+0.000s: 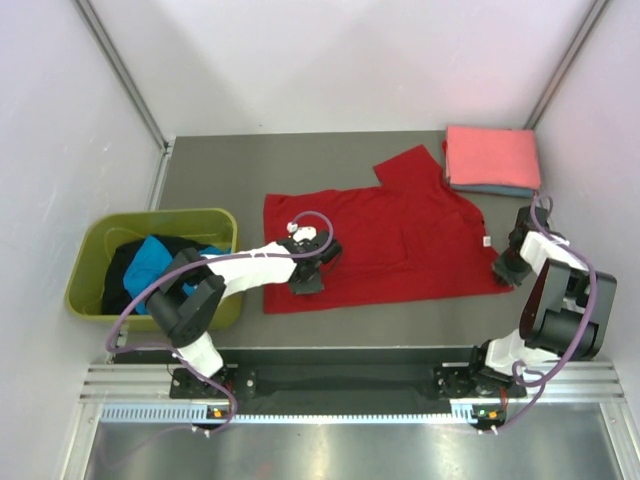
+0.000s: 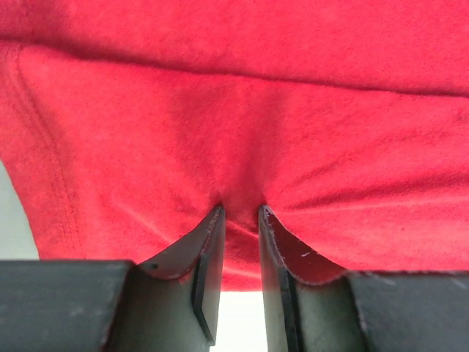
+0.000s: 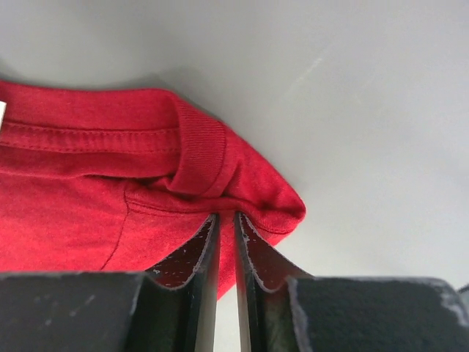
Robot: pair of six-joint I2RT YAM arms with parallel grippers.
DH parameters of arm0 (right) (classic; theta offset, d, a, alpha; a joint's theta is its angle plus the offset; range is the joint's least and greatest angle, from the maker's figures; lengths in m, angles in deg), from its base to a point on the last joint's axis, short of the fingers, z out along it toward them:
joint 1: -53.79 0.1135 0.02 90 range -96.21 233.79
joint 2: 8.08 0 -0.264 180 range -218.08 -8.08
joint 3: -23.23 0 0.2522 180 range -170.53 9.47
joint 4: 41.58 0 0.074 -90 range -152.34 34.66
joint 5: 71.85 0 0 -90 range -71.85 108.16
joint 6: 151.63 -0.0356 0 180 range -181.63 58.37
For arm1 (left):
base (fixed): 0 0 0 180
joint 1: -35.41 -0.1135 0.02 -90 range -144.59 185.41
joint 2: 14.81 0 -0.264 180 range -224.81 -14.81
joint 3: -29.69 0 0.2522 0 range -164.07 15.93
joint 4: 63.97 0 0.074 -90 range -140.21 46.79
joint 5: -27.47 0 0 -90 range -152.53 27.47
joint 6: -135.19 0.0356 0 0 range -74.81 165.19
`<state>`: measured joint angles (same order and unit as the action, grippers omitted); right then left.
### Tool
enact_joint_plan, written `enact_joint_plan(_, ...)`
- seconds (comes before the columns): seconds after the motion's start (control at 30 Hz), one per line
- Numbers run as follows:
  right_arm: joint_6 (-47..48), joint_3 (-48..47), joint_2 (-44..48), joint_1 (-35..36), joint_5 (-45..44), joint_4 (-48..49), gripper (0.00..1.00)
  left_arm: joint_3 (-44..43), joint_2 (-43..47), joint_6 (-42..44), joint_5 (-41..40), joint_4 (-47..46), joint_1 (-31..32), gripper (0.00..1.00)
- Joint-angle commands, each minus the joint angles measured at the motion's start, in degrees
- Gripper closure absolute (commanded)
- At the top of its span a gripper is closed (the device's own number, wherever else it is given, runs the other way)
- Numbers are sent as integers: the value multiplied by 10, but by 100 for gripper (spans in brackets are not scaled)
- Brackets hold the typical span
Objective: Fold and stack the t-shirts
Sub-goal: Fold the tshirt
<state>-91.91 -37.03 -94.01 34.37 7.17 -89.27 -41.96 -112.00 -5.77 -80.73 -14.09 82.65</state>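
A bright red t-shirt lies spread across the middle of the grey table. My left gripper sits over its lower left part. In the left wrist view the gripper is partly open around a ridge of the red cloth. My right gripper is at the shirt's lower right corner. The right wrist view shows the gripper slightly open at a bunched shoulder corner of the red shirt. A folded salmon-pink t-shirt rests on a folded blue one at the back right.
An olive-green tub stands at the left of the table, with a turquoise shirt and a black one inside. White walls close in on the left, back and right. Bare grey table lies beside the shoulder corner.
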Motion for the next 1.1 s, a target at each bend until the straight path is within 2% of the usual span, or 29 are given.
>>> enact_joint_plan(0.0,-3,23,8,-19,-83,-38,86,51,6,-14,8,58,-2,70)
enact_joint_plan(0.13,0,20,20,-19,-71,-32,85,37,24,-5,15,62,-1,69)
enact_joint_plan(0.23,15,1,33,-18,-41,-41,80,-26,26,32,-10,109,-4,69)
enact_joint_plan(0.27,18,-16,36,-19,-34,-49,76,-46,26,49,-16,126,-5,68)
enact_joint_plan(0.3,16,-24,44,-19,-37,-67,73,-82,27,59,-22,141,-5,68)
enact_joint_plan(0.4,5,-41,64,-21,-50,-87,66,-113,45,96,-18,180,-5,68)
enact_joint_plan(0.57,-22,-21,79,-42,-53,-95,59,-89,110,154,11,199,-5,65)
enact_joint_plan(0.67,-31,-1,86,-44,-34,-68,56,-80,126,161,0,218,-5,63)
enact_joint_plan(0.83,-31,5,71,-44,-17,-40,56,-59,124,155,2,218,-5,62)
enact_joint_plan(1.07,-27,32,49,-47,-37,0,58,-43,100,147,-1,222,-4,62)
